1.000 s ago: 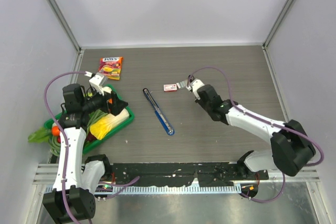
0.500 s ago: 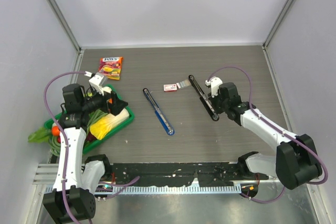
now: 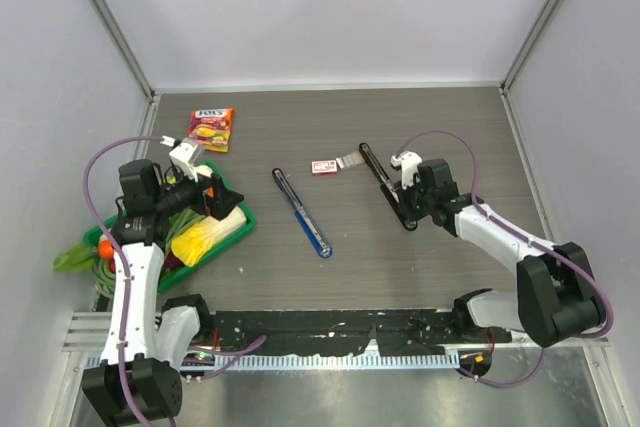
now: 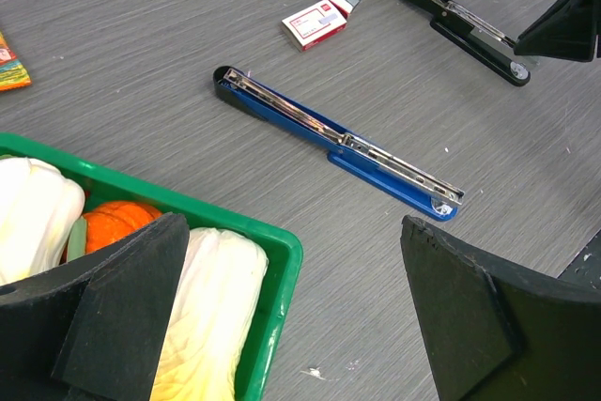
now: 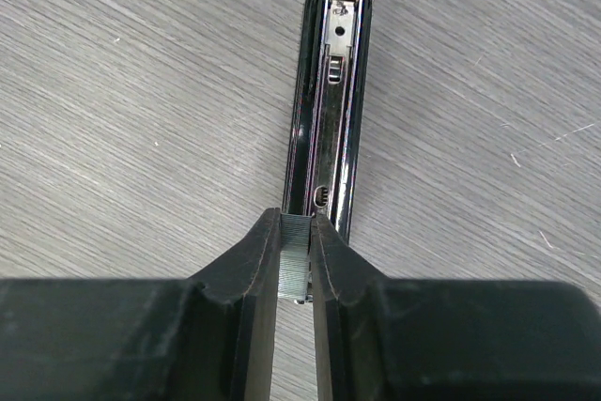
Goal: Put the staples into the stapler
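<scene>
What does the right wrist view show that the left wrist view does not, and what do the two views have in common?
Only the right wrist view: a short silvery-grey strip of metal staples, clamped in the shut right gripper at the near end of the stapler's metal rail.
Only the left wrist view: a long blue stapler lying open, a green plastic tray holding vegetables, and a small red-and-white cardboard box.
Both: the black stapler, lying open on the grey wood-grain table.

Grey tabletop [image 3: 280, 127], pale walls [image 3: 320, 7], perhaps panels
</scene>
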Controlling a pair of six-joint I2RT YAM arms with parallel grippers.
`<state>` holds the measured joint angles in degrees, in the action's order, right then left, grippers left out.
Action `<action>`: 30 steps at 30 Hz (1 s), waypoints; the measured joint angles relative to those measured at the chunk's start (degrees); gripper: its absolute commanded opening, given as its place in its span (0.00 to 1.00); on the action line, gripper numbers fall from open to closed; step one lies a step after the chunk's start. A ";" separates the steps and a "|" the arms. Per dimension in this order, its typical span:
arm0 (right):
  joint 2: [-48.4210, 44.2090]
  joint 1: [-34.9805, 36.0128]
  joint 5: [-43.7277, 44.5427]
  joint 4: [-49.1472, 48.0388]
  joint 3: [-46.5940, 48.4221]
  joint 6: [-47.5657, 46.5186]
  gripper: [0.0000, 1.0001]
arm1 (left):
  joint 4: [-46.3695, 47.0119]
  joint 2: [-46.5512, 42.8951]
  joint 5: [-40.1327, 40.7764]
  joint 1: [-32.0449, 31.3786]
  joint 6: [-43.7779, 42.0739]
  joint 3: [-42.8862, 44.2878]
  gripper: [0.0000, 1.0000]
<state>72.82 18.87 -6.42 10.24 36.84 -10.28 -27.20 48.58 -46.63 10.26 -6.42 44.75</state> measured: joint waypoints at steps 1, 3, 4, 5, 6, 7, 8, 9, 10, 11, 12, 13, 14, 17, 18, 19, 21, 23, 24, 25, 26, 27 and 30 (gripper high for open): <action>0.46 0.00 -0.15 0.00 -0.02 0.00 0.18 | 0.00 0.00 0.00 0.00 0.02 0.00 1.00; 0.70 -0.04 -0.26 -0.04 -0.04 0.00 0.18 | 0.00 0.00 0.00 0.00 0.00 0.00 1.00; 0.72 -0.15 -0.35 -0.15 -0.09 0.00 0.18 | 0.00 0.00 -0.02 0.00 0.00 0.00 1.00; 0.72 -0.26 -0.42 -0.33 -0.15 0.00 0.18 | 0.00 0.00 -0.02 0.00 0.00 -0.02 1.00; 0.72 -0.37 -0.48 -0.55 -0.17 0.00 0.18 | 0.00 0.00 -0.02 0.00 0.00 -0.02 1.00; 0.72 -0.50 -0.66 -0.81 -0.22 0.00 0.18 | 0.00 0.00 -0.04 0.00 0.00 -0.02 1.00; 0.72 -0.68 -0.98 -1.03 -0.24 -0.02 0.18 | 0.00 0.00 -0.04 0.00 0.00 -0.02 1.00; 0.70 -0.85 -1.29 -1.33 -0.31 -0.02 0.18 | 0.00 0.00 -0.07 0.00 0.00 -0.04 1.00; 0.68 -1.03 -1.68 -1.62 -0.39 -0.02 0.18 | 0.00 0.00 -0.07 0.00 0.00 -0.07 1.00; 0.57 -1.18 -2.03 -1.88 -0.55 -0.04 0.18 | 0.00 0.00 -0.07 0.00 0.00 -0.09 1.00; 0.42 -1.42 -2.36 -2.12 -0.79 -0.07 0.18 | 0.00 0.00 -0.07 0.00 0.00 -0.11 1.00; 0.09 -1.62 -2.69 -2.45 -1.11 -0.09 0.18 | 0.00 0.00 -0.09 0.00 0.00 -0.11 1.00; -0.24 -1.86 -2.99 -2.62 -1.44 -0.13 0.18 | 0.00 0.00 -0.09 0.00 0.00 -0.11 1.00; -0.59 -2.71 -4.00 -2.97 -1.99 -0.31 0.18 | 0.00 0.00 -0.09 0.00 0.00 -0.11 1.00; -0.59 -3.06 -4.33 -2.97 -2.03 -0.33 0.18 | 0.02 0.00 -0.09 0.00 0.00 -0.11 1.00; -0.59 -3.45 -4.66 -2.99 -2.03 -0.33 0.18 | 0.00 0.00 -0.09 0.00 0.00 -0.11 1.00; -0.59 -4.11 -5.38 -3.13 -2.03 -0.39 0.18 | 0.02 0.00 -0.09 0.00 0.00 -0.11 1.00; -0.63 -4.59 -6.01 -3.32 -2.05 -0.52 0.18 | 0.04 0.00 -0.11 0.00 0.00 -0.11 1.00; -0.72 -4.74 -6.36 -3.39 -2.10 -0.57 0.18 | 0.02 0.00 -0.09 0.00 0.00 -0.11 1.00; -0.94 -4.76 -6.58 -3.41 -2.19 -0.63 0.18 | 0.02 0.00 -0.11 0.00 0.00 -0.11 1.00; -1.18 -4.83 -6.84 -3.43 -2.27 -0.74 0.18 | 0.02 0.00 -0.11 0.00 0.00 -0.11 1.00; -1.60 -4.85 -7.19 -3.76 -2.56 -0.87 0.18 | 0.02 0.00 -0.11 0.00 0.00 -0.11 1.00; -2.47 -4.85 -7.78 -4.24 -3.06 -1.38 0.18 | 0.04 0.00 -0.11 0.00 0.00 -0.11 1.00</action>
<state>70.35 14.02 -14.20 6.00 33.78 -11.66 -27.16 48.58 -46.74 10.26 -6.42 44.64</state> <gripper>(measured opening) 0.220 0.996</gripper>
